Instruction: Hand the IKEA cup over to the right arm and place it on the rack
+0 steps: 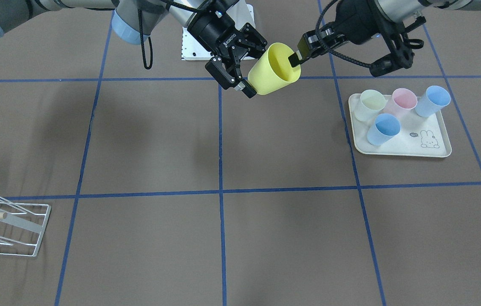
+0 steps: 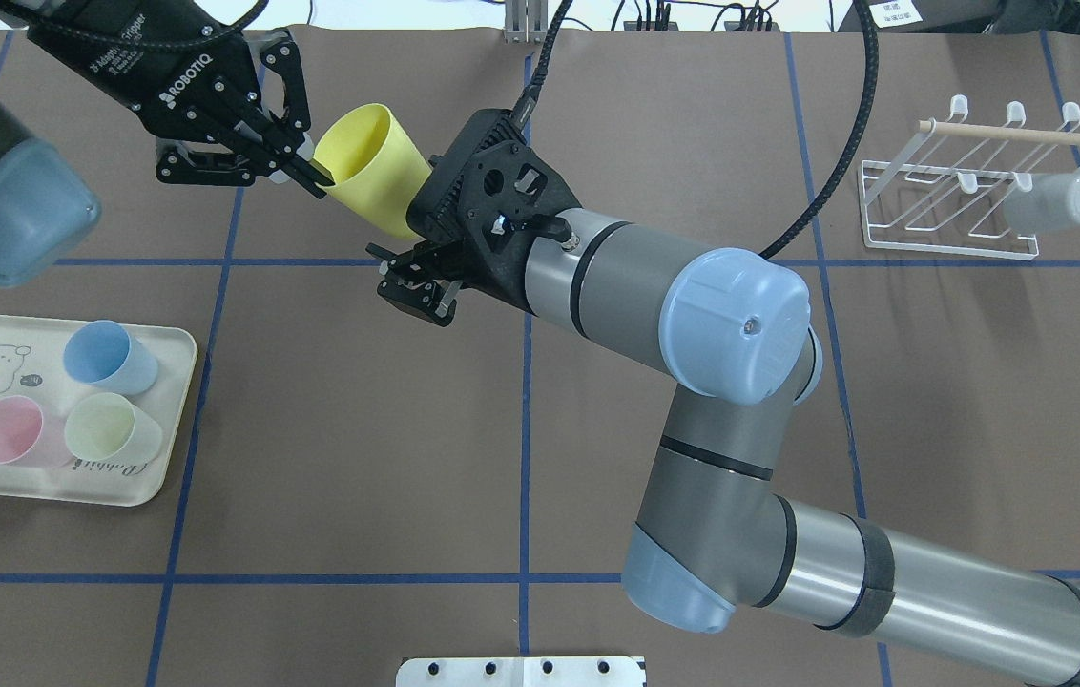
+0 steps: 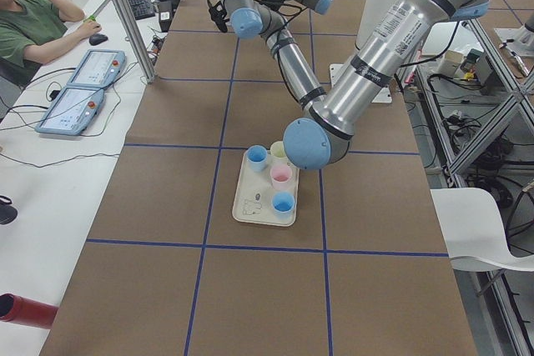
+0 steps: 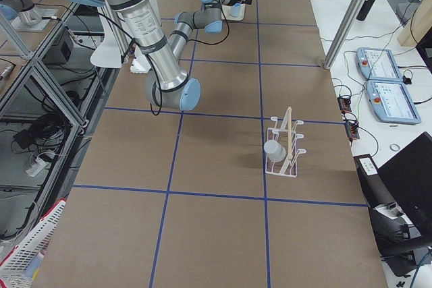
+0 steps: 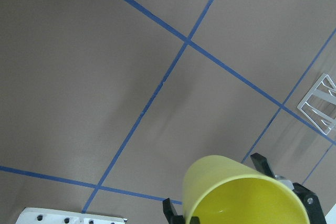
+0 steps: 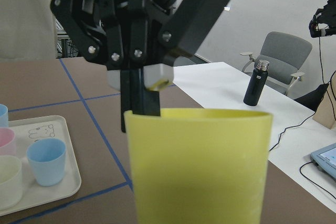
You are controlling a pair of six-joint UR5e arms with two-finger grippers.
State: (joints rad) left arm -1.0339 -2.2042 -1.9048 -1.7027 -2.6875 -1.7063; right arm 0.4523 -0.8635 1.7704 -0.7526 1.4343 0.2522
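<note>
The yellow cup (image 1: 272,70) hangs in the air between both grippers, tilted with its mouth toward the left arm. My left gripper (image 1: 295,59) is shut on the cup's rim, one slim finger inside and one outside; this also shows in the overhead view (image 2: 316,176). My right gripper (image 1: 257,68), marked ROBOTIQ, has its jaws spread on either side of the cup's lower body (image 2: 378,186). The jaws look open around it. The white wire rack (image 2: 969,205) with the wooden dowel stands far to the right and holds a grey cup (image 2: 1060,202).
A cream tray (image 1: 431,151) with a rabbit drawing holds several pastel cups at the robot's left. A white mounting plate (image 1: 189,46) lies at the robot's base. The rack also shows at the front-facing view's lower left (image 1: 7,229). Blue tape lines grid the brown table.
</note>
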